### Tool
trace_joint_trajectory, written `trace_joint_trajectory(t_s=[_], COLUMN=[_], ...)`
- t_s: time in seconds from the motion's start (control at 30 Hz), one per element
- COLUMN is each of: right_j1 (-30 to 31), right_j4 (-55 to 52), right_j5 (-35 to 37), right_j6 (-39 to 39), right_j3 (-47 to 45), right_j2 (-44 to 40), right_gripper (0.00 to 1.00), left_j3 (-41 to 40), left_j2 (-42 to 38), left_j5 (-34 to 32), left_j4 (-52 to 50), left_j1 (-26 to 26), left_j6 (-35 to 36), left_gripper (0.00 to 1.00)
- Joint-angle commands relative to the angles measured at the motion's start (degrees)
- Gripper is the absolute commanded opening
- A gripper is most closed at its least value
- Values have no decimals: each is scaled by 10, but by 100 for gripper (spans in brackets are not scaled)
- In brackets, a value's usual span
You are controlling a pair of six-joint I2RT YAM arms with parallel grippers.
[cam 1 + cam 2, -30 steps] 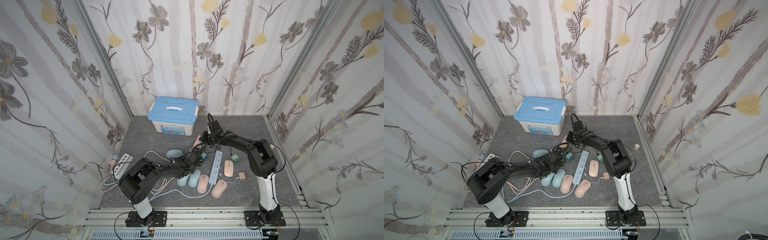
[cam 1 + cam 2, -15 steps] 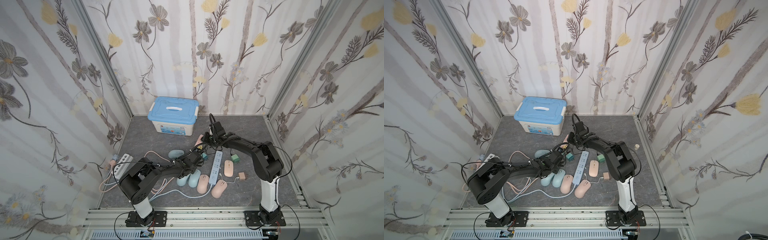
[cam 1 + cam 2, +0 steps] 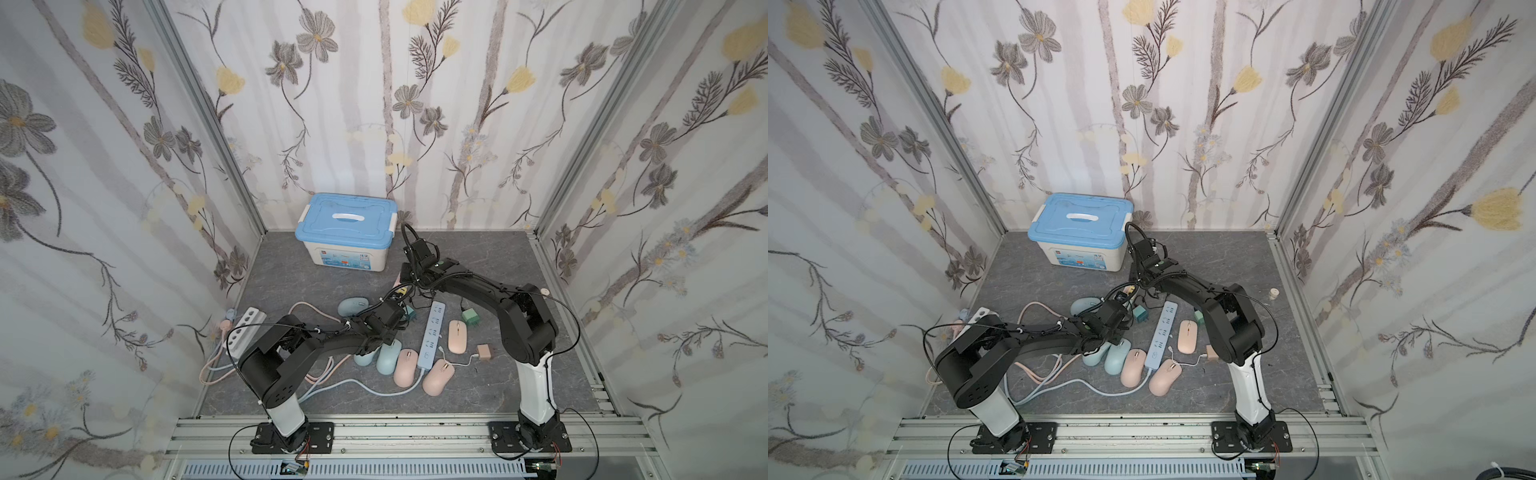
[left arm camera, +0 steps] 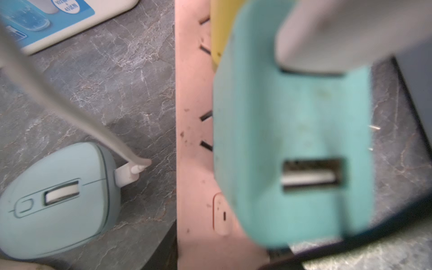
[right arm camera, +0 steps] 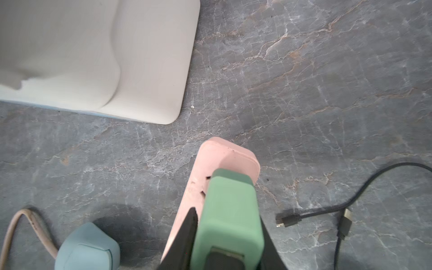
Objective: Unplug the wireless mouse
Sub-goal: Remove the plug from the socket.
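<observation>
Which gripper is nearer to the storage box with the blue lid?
Right. The right gripper, shut on a green charger, is close to the box at its front corner; the left gripper, shut on the pink power strip, is farther forward, by the blue mice.

Lab robot cell: floral wallpaper panels (image 3: 374, 104), aluminium corner posts (image 3: 210, 124) — arm bases bolted to base rail (image 3: 415, 434).
</observation>
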Motion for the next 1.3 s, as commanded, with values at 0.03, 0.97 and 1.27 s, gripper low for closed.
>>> trace_joint_trajectory(t_s=[0.03,0.97,1.27], right_j1=[-56,-47,-108], right_j4=[115,-40,245], right_j5=[-298,-124,-483], right_j6=[-5,-62,121], right_j3=[-117,-35,-200], right_j2=[-43,-51,-73], right_gripper=[0,0,0], left_j3=[3,1,0], left_j2=[-3,-5,-6], left_j5=[-53,-58,-57], left_j4=[-16,-17,-17], left_j1=[4,4,5], left_j6=[-9,-8,-9], left_gripper=[0,0,0])
